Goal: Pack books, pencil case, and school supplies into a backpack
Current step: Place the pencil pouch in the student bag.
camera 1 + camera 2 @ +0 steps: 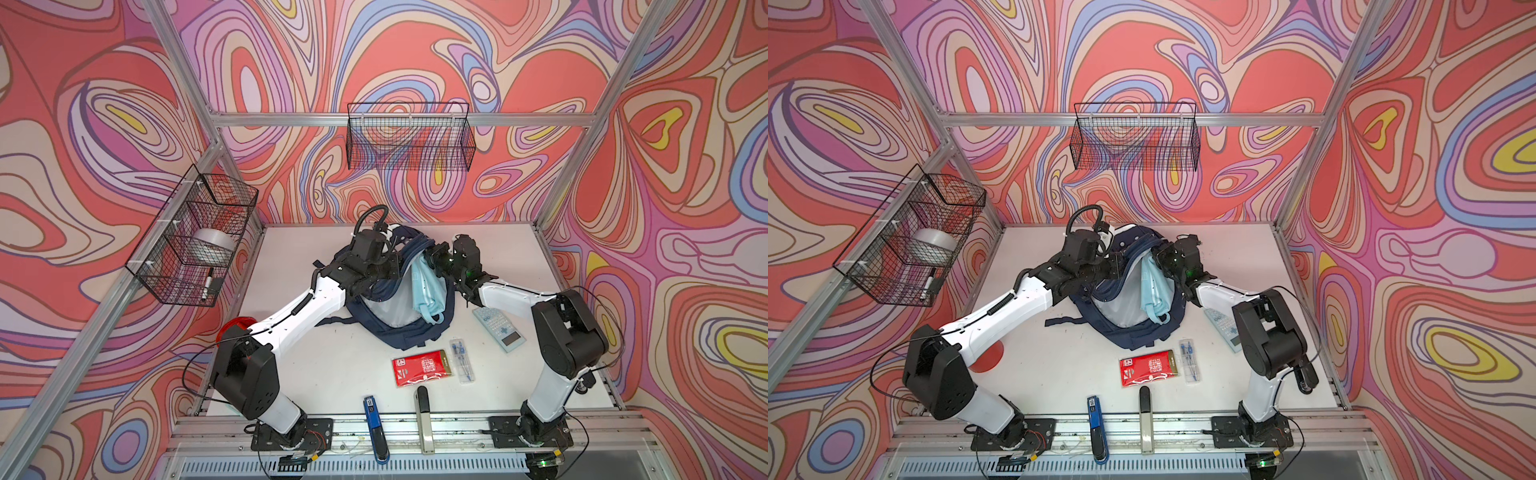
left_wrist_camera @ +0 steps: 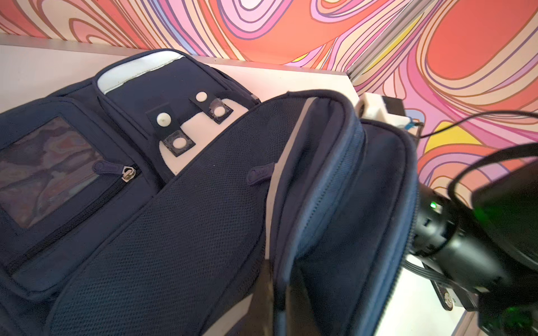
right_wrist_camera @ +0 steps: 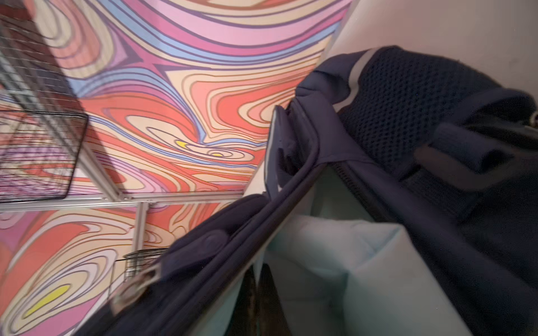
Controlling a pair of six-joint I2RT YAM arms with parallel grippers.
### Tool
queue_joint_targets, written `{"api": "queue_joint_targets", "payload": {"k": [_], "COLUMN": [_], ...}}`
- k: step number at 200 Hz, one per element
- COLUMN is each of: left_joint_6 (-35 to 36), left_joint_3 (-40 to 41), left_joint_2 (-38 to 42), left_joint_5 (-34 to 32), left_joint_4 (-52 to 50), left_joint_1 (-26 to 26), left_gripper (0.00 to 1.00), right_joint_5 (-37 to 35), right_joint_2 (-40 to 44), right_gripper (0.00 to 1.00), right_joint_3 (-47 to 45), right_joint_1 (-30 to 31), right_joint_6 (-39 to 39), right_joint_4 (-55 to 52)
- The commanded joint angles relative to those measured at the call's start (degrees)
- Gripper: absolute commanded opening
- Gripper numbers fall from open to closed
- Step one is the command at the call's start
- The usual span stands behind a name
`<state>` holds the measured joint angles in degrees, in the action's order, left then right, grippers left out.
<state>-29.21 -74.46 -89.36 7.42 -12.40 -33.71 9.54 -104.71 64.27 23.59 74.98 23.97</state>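
The navy backpack [image 1: 395, 332] [image 1: 1125, 336] lies open mid-table with its grey lining showing. My left gripper [image 1: 395, 270] [image 2: 279, 308] is shut on the backpack's lifted front rim [image 2: 305, 203]. The light blue pencil case [image 1: 428, 291] [image 1: 1154, 291] [image 3: 364, 276] lies in the opening along its right side. My right gripper [image 1: 432, 255] [image 3: 256, 302] is shut on a pale fold at the pencil case's far end. The red packet [image 1: 417, 368], the clear pen pack [image 1: 461, 360] and the calculator [image 1: 498, 324] lie on the table in front. The books are hidden.
A blue stapler [image 1: 376, 428] and a black-and-beige tool [image 1: 424, 419] lie at the front edge. A red cup [image 1: 235, 328] stands behind my left arm. Wire baskets hang on the left frame [image 1: 195, 237] and the back rail [image 1: 409, 137].
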Motion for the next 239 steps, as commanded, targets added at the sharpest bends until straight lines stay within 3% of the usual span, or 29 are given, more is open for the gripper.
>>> {"api": "queue_joint_targets", "payload": {"k": [1,9,25,63,112,130,170,176,187,195,239], "left_joint_6": [-2.6,-2.5,-2.6,-3.5,-3.2,-2.7,2.7,3.5,4.4,4.7,5.0], "left_joint_3": [0.7,1.2,2.3,3.2,3.6,2.8,-1.1,-1.5,-2.0,-2.3,-4.4], "left_joint_2": [3.4,3.6,3.9,3.0,3.1,2.9,2.1,2.1,2.4,2.5,0.7], "left_joint_5": [0.5,-0.5,-1.2,0.1,-0.5,-0.1,-0.3,-0.2,-0.6,-0.8,1.7], "left_joint_4": [5.2,5.1,5.8,7.1,7.6,7.2,4.2,3.8,3.2,2.9,1.8], "left_joint_1": [-0.1,-0.1,-0.2,-0.2,-0.1,-0.1,-0.3,-0.4,-0.4,-0.3,-1.3], "left_gripper": [0.0,0.0,0.0,0.0,0.0,0.0,0.0,0.0,0.0,0.0,0.0], "right_joint_5": [1.9,3.2,4.5,5.9,2.1,2.6,4.3,3.6,5.3,7.0,13.3], "right_joint_2": [-1.1,-0.9,0.3,4.6,15.0,19.7,28.2,29.0,29.3,28.3,20.1], "right_gripper": [0.22,0.4,0.54,0.59,0.65,0.68,0.63,0.59,0.41,0.36,0.38], "right_joint_3": [4.1,4.4,5.8,14.4,12.6,7.4,-7.1,-9.8,-13.5,-15.0,-18.7], "right_joint_1": [0.1,-0.2,-0.6,-0.7,-1.4,-0.5,-0.5,-0.9,-3.0,-3.6,-2.6], "right_joint_6": [-2.9,-3.6,-8.1,-22.5,-34.6,-37.5,-38.0,-37.1,-35.2,-35.3,-35.0], "right_joint_4": [-1.9,-4.0,-10.5,-32.8,-51.2,-53.5,-43.9,-41.2,-37.3,-34.5,-19.6]}}
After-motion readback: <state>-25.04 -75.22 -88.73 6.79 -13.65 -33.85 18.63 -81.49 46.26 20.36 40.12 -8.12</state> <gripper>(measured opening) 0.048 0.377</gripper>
